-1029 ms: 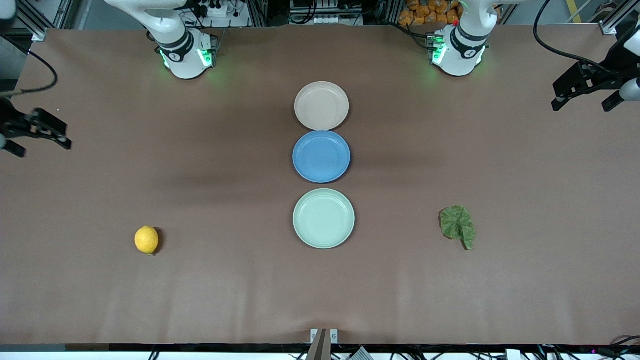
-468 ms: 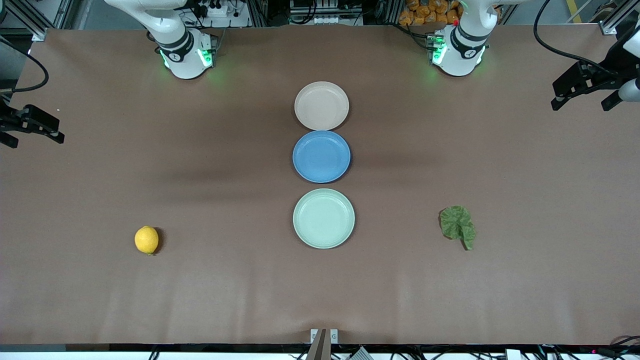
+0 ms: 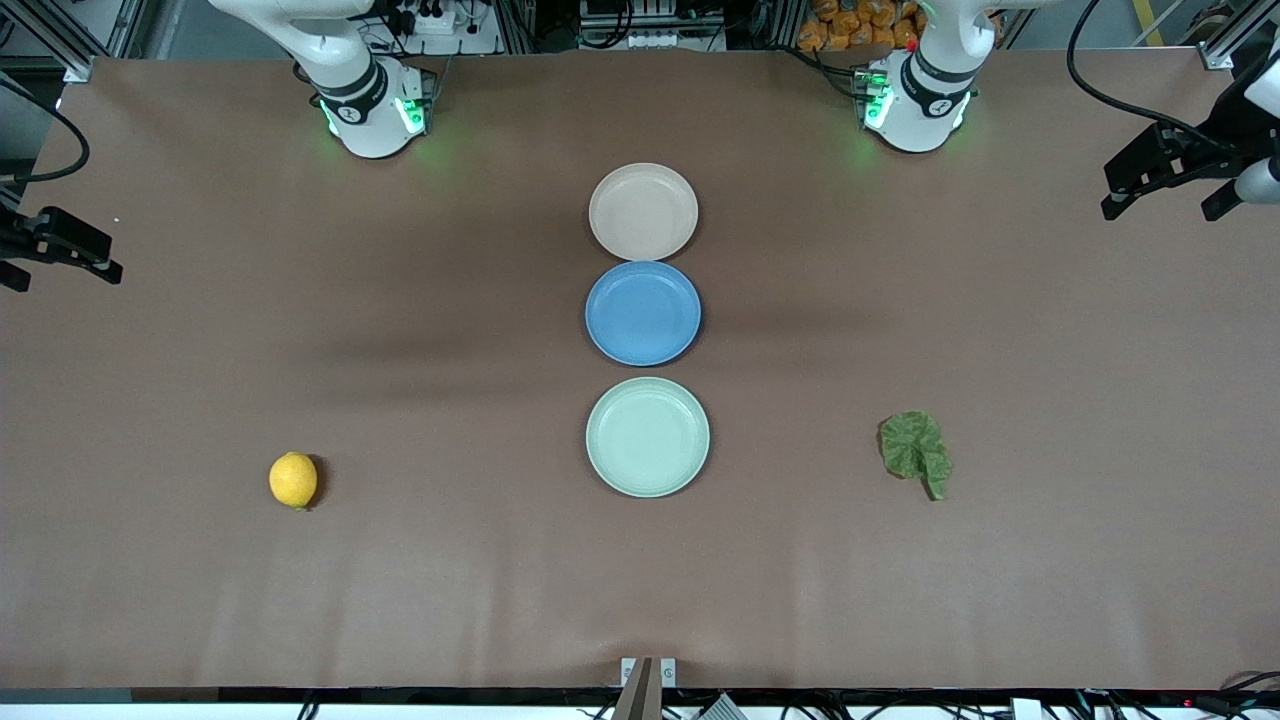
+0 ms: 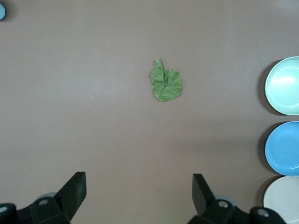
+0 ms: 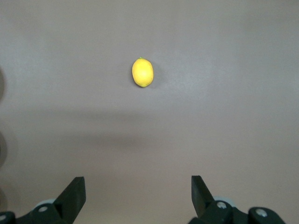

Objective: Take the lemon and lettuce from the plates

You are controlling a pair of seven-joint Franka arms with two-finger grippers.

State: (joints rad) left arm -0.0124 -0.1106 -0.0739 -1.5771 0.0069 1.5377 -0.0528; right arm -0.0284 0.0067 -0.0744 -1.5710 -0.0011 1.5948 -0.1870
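Note:
The yellow lemon [image 3: 293,480] [image 5: 142,72] lies on the bare brown table toward the right arm's end, on no plate. The green lettuce [image 3: 915,452] [image 4: 166,83] lies flat on the table toward the left arm's end. The beige plate [image 3: 643,211] and the mint plate [image 3: 648,437] both stand empty in the middle row. My right gripper [image 3: 60,275] [image 5: 138,181] hangs open over the table's edge at its own end. My left gripper [image 3: 1160,210] [image 4: 138,179] hangs open over the table's other end. Neither holds anything.
An empty blue plate [image 3: 643,313] sits between the beige and mint plates, touching only the beige one. The two arm bases [image 3: 375,110] [image 3: 915,100] stand along the table edge farthest from the front camera. A small mount [image 3: 648,680] sits at the nearest edge.
My right gripper has drawn back toward the right arm's end of the table and a little higher in the view. The left gripper, lemon, lettuce and plates have stayed put.

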